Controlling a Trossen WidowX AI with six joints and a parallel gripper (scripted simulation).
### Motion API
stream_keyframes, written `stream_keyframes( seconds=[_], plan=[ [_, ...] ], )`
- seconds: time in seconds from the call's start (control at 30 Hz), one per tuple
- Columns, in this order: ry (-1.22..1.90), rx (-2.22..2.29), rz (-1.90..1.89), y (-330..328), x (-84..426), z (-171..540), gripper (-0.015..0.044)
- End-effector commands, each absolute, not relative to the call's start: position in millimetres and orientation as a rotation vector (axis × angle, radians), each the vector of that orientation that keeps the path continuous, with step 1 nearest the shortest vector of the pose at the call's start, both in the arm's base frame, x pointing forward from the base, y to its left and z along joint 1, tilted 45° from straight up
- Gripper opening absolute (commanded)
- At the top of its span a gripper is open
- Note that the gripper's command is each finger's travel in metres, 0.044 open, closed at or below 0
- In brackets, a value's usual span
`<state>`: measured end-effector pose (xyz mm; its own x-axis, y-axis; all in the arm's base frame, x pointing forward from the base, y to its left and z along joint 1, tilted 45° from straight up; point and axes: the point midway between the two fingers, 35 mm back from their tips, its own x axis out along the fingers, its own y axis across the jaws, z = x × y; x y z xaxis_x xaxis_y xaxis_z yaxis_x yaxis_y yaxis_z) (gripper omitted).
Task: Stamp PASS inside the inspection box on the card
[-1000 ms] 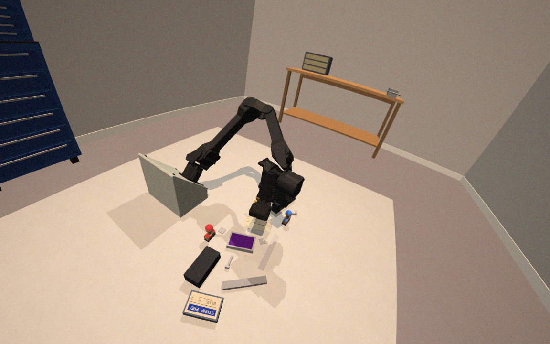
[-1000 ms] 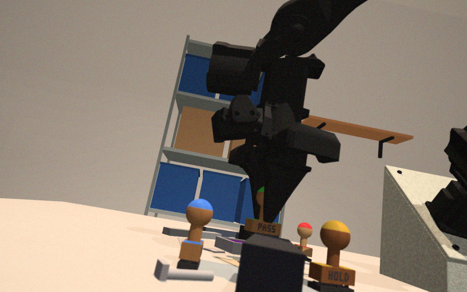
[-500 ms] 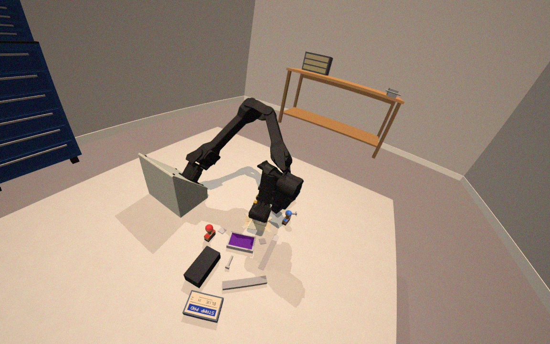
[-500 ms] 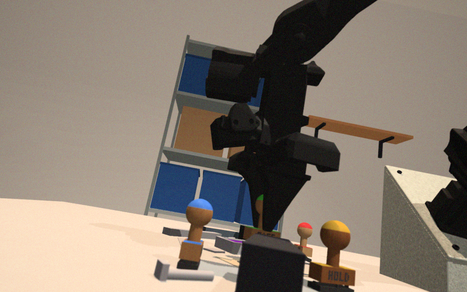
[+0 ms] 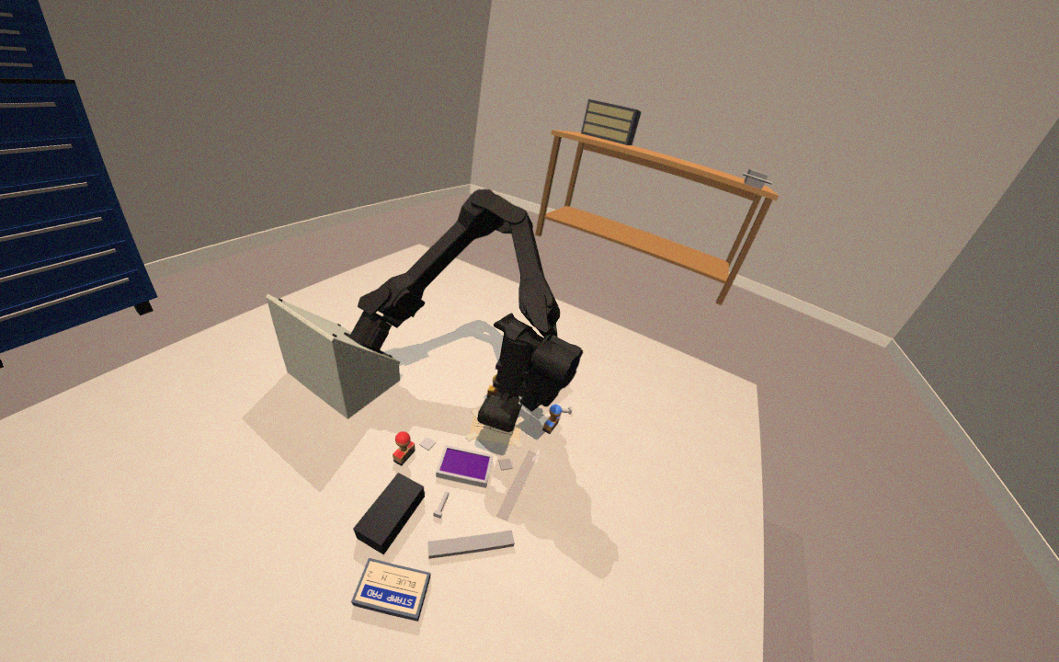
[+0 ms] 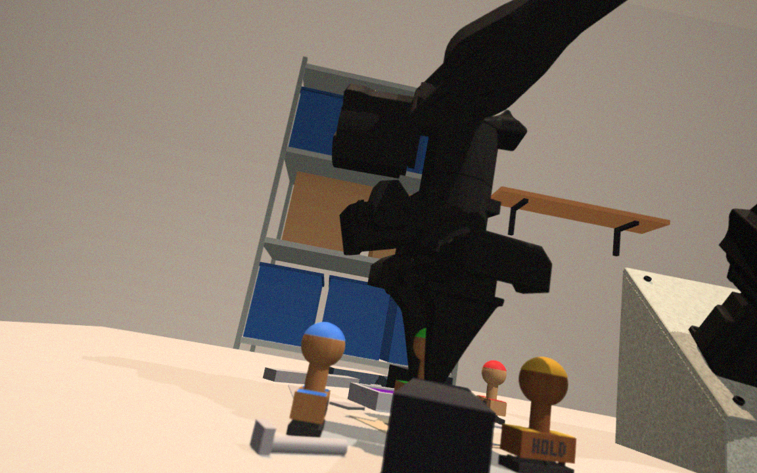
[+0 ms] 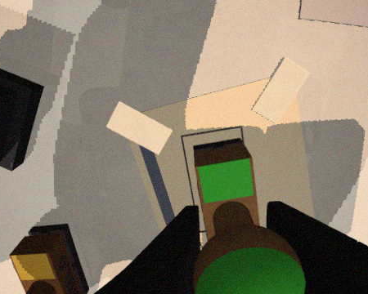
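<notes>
On your cream-coloured worktop [image 5: 665,510] [image 6: 28,388] lie an open purple ink pad in a grey tray [image 5: 465,464], a black rectangular block [image 5: 389,512], a closed blue-and-cream stamp-pad tin [image 5: 391,589] and a flat grey bar [image 5: 471,543]. Your red-topped stamp [image 5: 404,447] [image 6: 492,388] stands upright near the purple pad.

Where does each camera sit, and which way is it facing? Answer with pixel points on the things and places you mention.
Top: high, looking obliquely down; whole arm, purple pad [image 5: 465,464], red-knobbed stamp [image 5: 403,446] [image 6: 493,388].
Exterior: low at bench level, looking across; arm and gripper [image 6: 434,376] [image 7: 232,216].
Wrist: on the arm, facing down past the fingertips; green-topped stamp [image 7: 226,180], card [image 7: 282,163].
Top and exterior share the red-knobbed stamp.
</notes>
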<state>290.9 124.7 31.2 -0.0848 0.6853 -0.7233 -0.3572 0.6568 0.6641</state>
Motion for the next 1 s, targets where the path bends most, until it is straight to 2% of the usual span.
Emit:
stream_keyframes(
  seconds=[0.0, 0.97],
  plan=[
    [1.411, 0.310, 0.886, 126.9, 289.5, 29.0, 0.0000],
    [1.410, 0.311, 0.887, 131.8, 288.4, 24.3, 0.0000]
  ],
)
